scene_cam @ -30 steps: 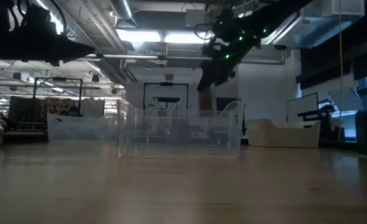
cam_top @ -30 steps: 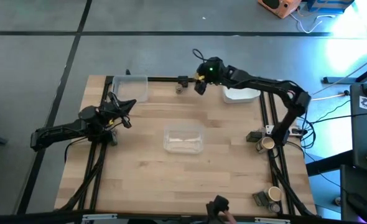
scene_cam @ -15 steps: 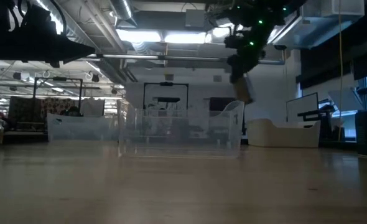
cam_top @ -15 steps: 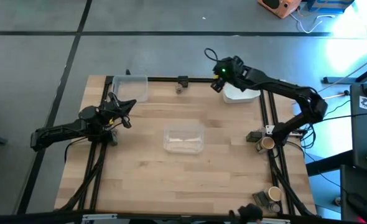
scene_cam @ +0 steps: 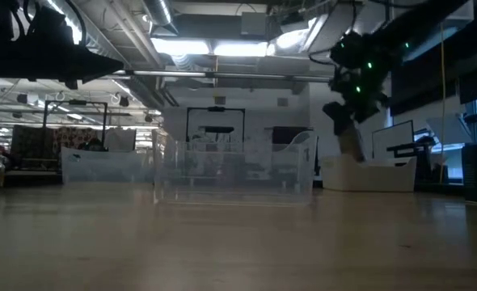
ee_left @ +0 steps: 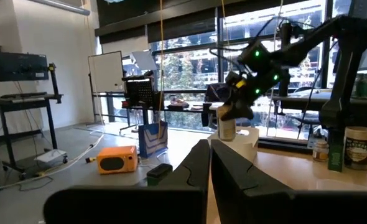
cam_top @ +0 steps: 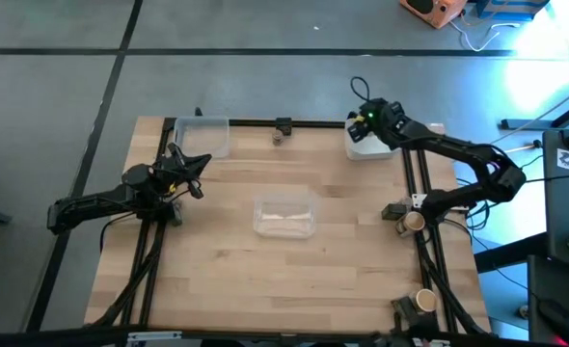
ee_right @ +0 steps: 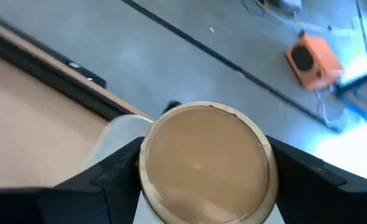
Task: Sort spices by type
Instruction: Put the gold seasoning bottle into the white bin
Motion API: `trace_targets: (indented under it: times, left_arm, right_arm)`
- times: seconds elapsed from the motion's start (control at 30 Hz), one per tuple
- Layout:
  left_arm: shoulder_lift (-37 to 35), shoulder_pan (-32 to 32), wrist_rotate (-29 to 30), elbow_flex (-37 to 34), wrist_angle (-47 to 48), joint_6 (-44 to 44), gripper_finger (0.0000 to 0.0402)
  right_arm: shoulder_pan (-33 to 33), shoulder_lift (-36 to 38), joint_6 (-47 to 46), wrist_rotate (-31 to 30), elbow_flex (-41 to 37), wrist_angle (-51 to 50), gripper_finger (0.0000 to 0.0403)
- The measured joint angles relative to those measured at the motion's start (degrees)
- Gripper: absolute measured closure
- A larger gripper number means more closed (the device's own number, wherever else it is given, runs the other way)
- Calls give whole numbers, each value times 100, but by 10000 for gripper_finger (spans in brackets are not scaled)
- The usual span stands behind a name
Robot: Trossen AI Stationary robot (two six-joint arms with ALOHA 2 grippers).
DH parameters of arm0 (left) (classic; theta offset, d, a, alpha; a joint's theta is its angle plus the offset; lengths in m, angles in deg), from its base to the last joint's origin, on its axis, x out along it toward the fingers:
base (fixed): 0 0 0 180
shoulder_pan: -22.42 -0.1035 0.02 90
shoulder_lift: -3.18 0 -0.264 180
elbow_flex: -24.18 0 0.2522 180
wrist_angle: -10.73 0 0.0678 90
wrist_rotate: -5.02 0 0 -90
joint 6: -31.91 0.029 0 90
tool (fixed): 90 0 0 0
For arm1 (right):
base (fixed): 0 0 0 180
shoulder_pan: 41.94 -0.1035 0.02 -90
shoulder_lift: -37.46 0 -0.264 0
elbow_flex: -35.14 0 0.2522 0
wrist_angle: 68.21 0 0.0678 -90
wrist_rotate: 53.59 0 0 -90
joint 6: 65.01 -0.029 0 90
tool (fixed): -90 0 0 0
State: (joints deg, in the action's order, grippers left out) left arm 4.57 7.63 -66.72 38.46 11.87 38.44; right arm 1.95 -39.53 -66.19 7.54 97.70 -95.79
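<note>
Tan and cylindrical, with a pale round top ringed by a lighter rim: spice container (ee_right: 205, 163) clamped between the dark fingers (ee_right: 115, 171) of the right end effector (cam_top: 369, 123), filling the lower middle of the right wrist view. Held in the air above the white tray (cam_top: 373, 146) at the far right corner of the table (cam_top: 227, 280); hanging upright in the left wrist view (ee_left: 226, 129), slightly tilted over the tray (scene_cam: 366, 173) in the low view, body plain tan (scene_cam: 351, 144).

Left end effector (cam_top: 183, 166) held raised near the left edge of the table, fingers (ee_left: 193, 171) pressed together, nothing between them.

More spices on the right side rail: a tan cylinder with pale top (cam_top: 415, 223) touching a dark blocky one (cam_top: 393, 211) about midway along, and another such pair nearer the front corner, tan (cam_top: 425, 301) beside dark (cam_top: 403, 307). One small grey-brown jar (cam_top: 279, 138) at the far edge, just below the black frame bar. Two labelled containers also visible at the right of the left wrist view, one green-labelled (ee_left: 358, 148), one smaller (ee_left: 321, 149).

Clear tray (cam_top: 284, 215) at the middle of the table, another clear tray (cam_top: 203, 134) at the far left corner; contents not discernible.
</note>
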Motion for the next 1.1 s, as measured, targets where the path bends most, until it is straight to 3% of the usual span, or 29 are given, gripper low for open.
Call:
trace_targets:
  times: [0.1, 0.3, 0.63, 0.93, 1.1]
  left_arm:
    - [0, 0, 0, 0, 3, -76, 396]
    - [0, 0, 0, 0, 5, -249, 396]
    - [0, 1, 0, 0, 5, -310, 396]
    - [0, 2, 0, 0, 0, -313, 396]
    - [0, 20, -1, 0, -4, -361, 396]
  right_arm:
    - [215, 2, -75, -45, -391, 682, 118]
    - [606, 0, -208, -59, -879, 1139, 118]
    - [764, -139, -304, -186, -1211, 1374, 116]
    - [755, -201, -201, -406, -1205, 1390, 56]
    - [753, -188, -154, -423, -949, 922, 47]
